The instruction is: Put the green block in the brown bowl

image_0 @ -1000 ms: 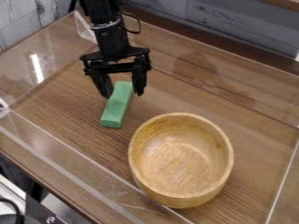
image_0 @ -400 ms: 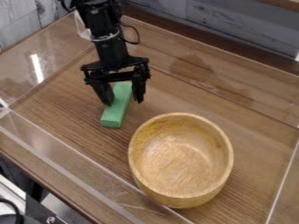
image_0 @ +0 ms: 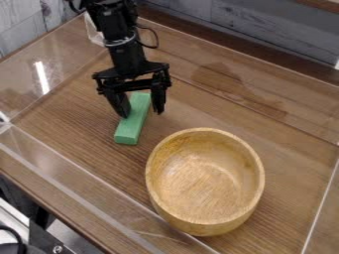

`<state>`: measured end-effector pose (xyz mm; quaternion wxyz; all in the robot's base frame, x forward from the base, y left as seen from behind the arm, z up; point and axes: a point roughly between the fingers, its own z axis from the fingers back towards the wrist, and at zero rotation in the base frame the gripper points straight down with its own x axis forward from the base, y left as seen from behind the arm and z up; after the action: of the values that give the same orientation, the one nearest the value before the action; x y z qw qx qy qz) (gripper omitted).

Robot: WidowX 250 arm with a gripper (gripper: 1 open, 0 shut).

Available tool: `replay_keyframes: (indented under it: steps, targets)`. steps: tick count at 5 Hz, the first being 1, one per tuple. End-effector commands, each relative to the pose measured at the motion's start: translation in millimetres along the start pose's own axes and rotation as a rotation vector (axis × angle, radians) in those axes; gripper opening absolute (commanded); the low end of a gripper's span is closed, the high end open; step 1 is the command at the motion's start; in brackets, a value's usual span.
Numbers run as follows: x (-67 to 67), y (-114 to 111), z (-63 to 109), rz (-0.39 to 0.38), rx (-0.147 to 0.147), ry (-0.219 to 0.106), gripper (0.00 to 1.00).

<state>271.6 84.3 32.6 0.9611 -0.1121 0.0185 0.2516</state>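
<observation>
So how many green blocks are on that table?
1. The green block lies flat on the wooden table, just left of the brown bowl, under the open pincer. None shows inside the bowl.

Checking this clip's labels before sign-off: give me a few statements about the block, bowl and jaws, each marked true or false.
1. The green block lies on the table, outside the brown bowl. True.
2. The gripper has its jaws shut. False: they stand open, straddling the block's far end.
3. The bowl is empty. True.
4. The block is lifted clear of the table. False: it rests flat on the wood.
5. The bowl stands upside down. False: it sits upright, opening upward.
</observation>
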Motion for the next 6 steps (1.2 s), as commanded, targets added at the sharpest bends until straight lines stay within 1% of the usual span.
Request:
replay_keyframes:
  steps: [1, 4, 6]
  targets:
    - [3.4, 10.5, -12.8, 0.037, 0.006, -0.003, 1.00]
    - [5.9, 19.0, -34.9, 0.082, 0.011, 0.007, 1.00]
    - [6.4, 22.9, -44.6, 0.110, 0.018, 0.017, 1.00]
